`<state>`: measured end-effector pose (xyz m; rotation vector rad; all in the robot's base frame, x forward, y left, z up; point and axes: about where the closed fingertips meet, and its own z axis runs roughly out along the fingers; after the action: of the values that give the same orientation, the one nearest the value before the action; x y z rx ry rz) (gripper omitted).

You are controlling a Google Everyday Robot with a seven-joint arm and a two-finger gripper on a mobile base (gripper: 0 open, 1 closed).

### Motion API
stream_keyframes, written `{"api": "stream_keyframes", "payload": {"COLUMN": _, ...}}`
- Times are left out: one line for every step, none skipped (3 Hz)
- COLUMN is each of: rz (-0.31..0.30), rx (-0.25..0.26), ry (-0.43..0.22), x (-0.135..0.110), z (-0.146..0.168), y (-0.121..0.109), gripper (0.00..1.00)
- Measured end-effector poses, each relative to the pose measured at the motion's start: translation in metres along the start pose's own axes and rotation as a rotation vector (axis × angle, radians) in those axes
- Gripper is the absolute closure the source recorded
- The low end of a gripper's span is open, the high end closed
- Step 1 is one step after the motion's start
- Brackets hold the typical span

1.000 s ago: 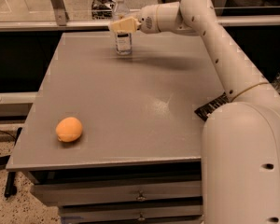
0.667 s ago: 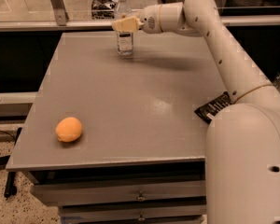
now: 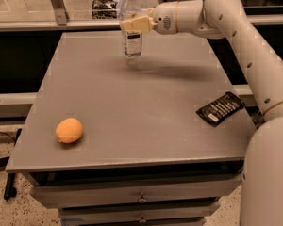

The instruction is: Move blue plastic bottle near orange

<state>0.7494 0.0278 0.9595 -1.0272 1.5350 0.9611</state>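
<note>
The blue plastic bottle [image 3: 131, 39] is clear with a white cap and a white label. It is held upright at the far middle of the grey table [image 3: 146, 107]. My gripper [image 3: 133, 24] reaches in from the right and is shut around the bottle's upper body, with its tan fingers [image 3: 137, 24] across it. I cannot tell whether the bottle's base touches the table. The orange [image 3: 69, 130] lies near the front left corner of the table, far from the bottle and the gripper.
A flat black packet [image 3: 220, 108] lies at the table's right edge. My white arm [image 3: 254, 55] spans the right side above it. Drawers [image 3: 141, 199] sit under the table front. A rail and glass panel [image 3: 56, 6] run behind the table.
The gripper and the bottle have shifted a little to the right. The orange and the black packet have not moved.
</note>
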Motion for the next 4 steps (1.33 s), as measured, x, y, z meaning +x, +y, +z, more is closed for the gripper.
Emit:
{"api": "stream_keyframes", "payload": {"rz": -0.028, "rx": -0.111, "ry": 0.019, "x": 0.001, "z": -0.01, "y": 0.07, "gripper": 1.0}}
{"api": "stream_keyframes", "payload": {"rz": -0.027, "rx": -0.226, "ry": 0.042, "x": 0.014, "z": 0.0, "y": 0.135, "gripper": 1.0}}
{"api": "stream_keyframes", "payload": {"rz": -0.023, "rx": -0.345, "ry": 0.052, "x": 0.022, "z": 0.012, "y": 0.191, "gripper": 1.0}}
{"api": "stream_keyframes", "payload": {"rz": -0.022, "rx": -0.421, "ry": 0.042, "x": 0.021, "z": 0.018, "y": 0.225, "gripper": 1.0}}
